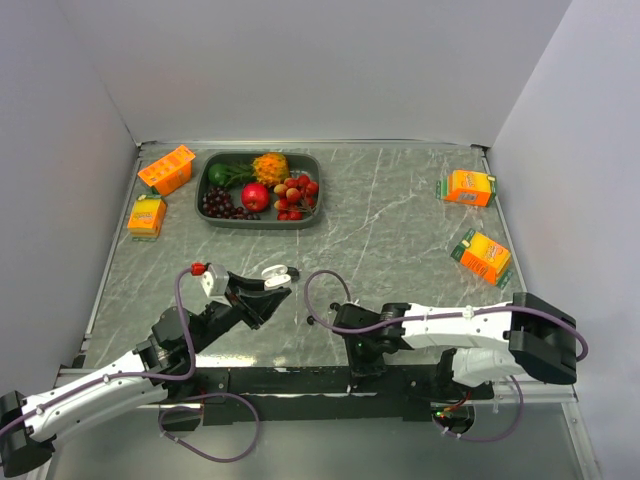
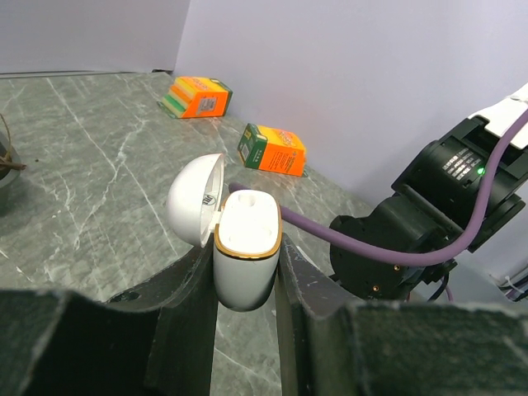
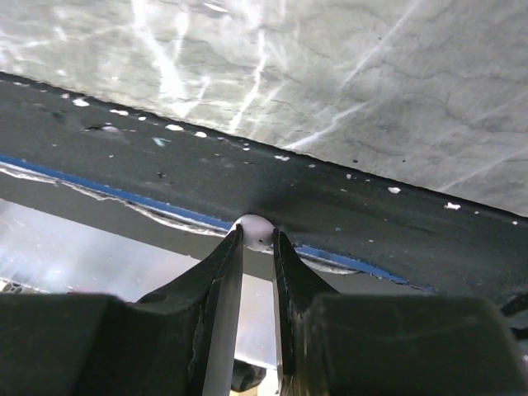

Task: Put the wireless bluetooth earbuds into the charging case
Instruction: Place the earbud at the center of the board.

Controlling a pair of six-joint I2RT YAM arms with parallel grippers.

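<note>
Pincer on our left arm (image 2: 246, 268) is clenched on the white charging case (image 2: 247, 239), gripping its body low on both sides. The hinged lid (image 2: 194, 202) is swung open to one side. The case's long axis runs out along the fingers, and its gold-rimmed mouth faces up, raised off the surface (image 1: 400, 220).

Our right pincer (image 3: 257, 246) points down at the dark strip (image 3: 371, 214) along the near edge. Its tips flank a small white earbud (image 3: 256, 228) and seem to touch it on both sides, but we cannot tell whether the grip is firm.

From that earbud the open case lies to our left and farther from the edge, with the right arm plainly nearer the piece. We judge that the coming move is a brief release and a fresh grip on the earbud.
</note>
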